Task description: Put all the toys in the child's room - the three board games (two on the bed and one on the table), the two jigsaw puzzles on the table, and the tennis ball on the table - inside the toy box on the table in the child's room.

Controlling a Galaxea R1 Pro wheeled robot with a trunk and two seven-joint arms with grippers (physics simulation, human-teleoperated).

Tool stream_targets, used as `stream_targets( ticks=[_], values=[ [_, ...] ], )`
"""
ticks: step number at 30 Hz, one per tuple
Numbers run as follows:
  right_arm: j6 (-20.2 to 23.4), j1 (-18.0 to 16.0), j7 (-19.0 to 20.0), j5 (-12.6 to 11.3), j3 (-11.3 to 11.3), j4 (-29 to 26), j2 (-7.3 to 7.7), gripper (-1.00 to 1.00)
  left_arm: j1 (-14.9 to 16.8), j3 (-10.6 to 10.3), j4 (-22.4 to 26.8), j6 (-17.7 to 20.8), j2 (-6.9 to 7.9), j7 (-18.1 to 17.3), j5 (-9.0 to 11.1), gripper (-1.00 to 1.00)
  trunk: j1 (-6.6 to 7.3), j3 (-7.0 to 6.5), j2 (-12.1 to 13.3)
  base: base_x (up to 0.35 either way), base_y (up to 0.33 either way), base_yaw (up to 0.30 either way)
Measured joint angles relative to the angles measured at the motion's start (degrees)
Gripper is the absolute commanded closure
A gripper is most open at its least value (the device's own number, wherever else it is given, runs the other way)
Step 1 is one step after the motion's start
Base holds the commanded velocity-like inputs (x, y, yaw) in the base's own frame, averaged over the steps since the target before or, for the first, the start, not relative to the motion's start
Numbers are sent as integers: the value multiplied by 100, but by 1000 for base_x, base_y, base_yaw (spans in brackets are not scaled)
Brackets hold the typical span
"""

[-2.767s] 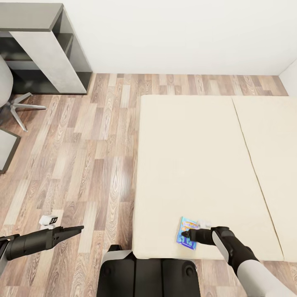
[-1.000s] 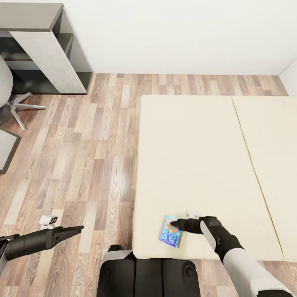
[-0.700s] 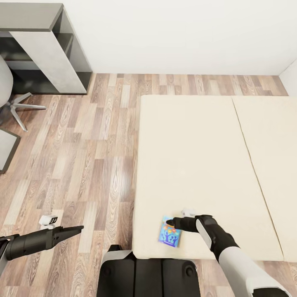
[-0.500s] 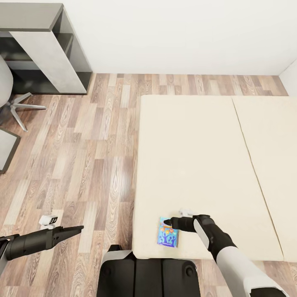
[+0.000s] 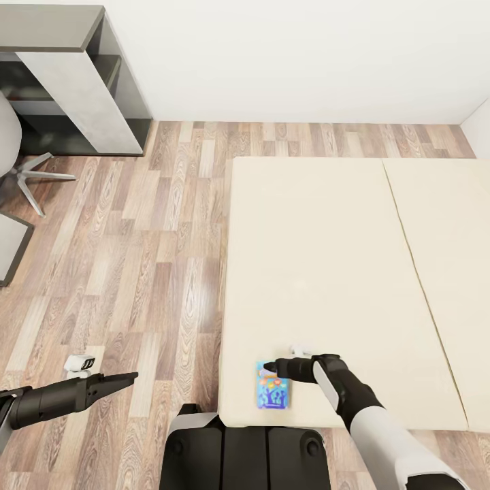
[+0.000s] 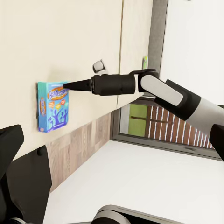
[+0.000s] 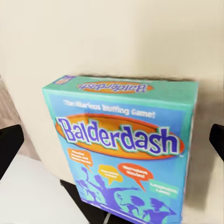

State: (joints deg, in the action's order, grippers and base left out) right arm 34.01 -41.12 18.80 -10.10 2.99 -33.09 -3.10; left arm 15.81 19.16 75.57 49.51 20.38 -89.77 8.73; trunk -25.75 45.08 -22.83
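The right gripper, black with thin fingers, reaches over the near part of the beige mattress of the bed. Its tip is at the far edge of the blue rectangular board game box with the printed name "Balderdash". In the left wrist view the fingers are spread wide apart, one hiding the other, just above the box; I cannot tell if they touch it. The box lies flat near the mattress corner closest to the robot. The left gripper hangs over the wood-plank floor, well apart from the bed, and whether it is spread I cannot tell. A dark grey desk stands at the white wall.
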Motion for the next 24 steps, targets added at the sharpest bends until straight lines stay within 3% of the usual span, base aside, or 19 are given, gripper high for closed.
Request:
stream_targets(
  ticks=[24],
  values=[
    [-39, 8, -5, 2, 136, 90, -58, -100, 0, 0, 0, -2, -1, 0, -1, -100, 0, 0, 0, 0, 0, 0]
  ],
)
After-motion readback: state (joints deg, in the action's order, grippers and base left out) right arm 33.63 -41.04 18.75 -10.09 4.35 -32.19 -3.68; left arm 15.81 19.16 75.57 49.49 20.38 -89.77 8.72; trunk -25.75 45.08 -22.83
